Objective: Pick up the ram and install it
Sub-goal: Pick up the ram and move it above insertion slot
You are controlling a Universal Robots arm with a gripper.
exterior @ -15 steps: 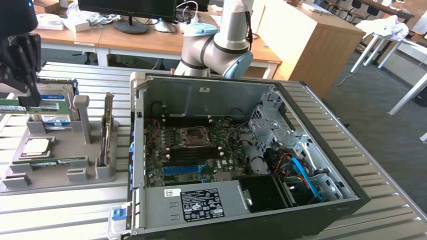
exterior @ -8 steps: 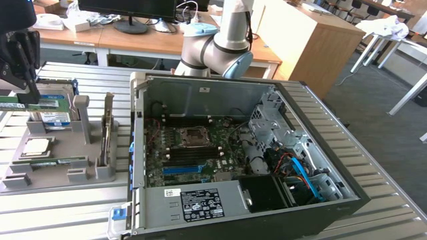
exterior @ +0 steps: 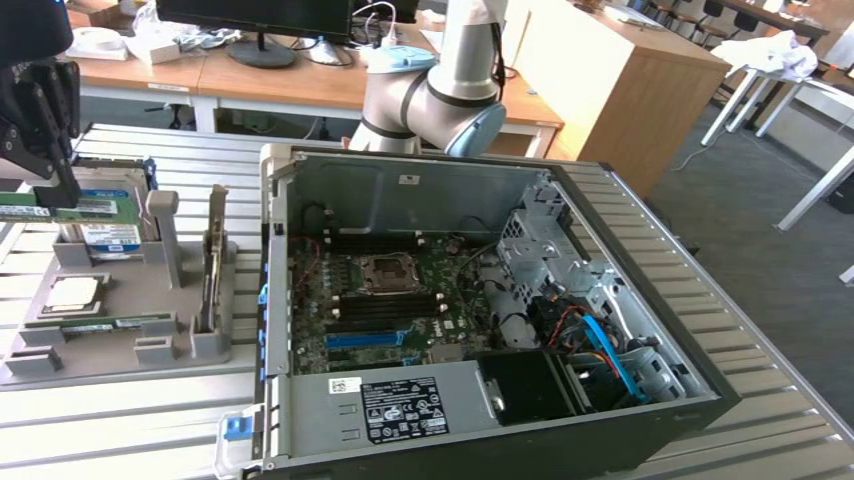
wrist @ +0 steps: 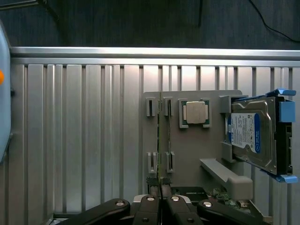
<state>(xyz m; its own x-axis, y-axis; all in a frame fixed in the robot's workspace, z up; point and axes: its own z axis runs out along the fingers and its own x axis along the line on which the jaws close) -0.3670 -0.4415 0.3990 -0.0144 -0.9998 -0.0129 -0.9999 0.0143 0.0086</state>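
The tool (exterior: 59,192) is clamped nearly shut on the top edge of the ram (exterior: 80,208) and holds it level in the air above the grey tray (exterior: 100,360), at the exterior view's left. The tray carries a hard drive (exterior: 107,236) and a processor (exterior: 74,292), and sits on the table (exterior: 134,425) beside the open case (exterior: 400,190).

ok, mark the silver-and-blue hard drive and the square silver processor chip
Silver-and-blue hard drive (wrist: 246,136), wrist view, label face.
Square silver processor chip (wrist: 195,112), wrist view, lid centre.
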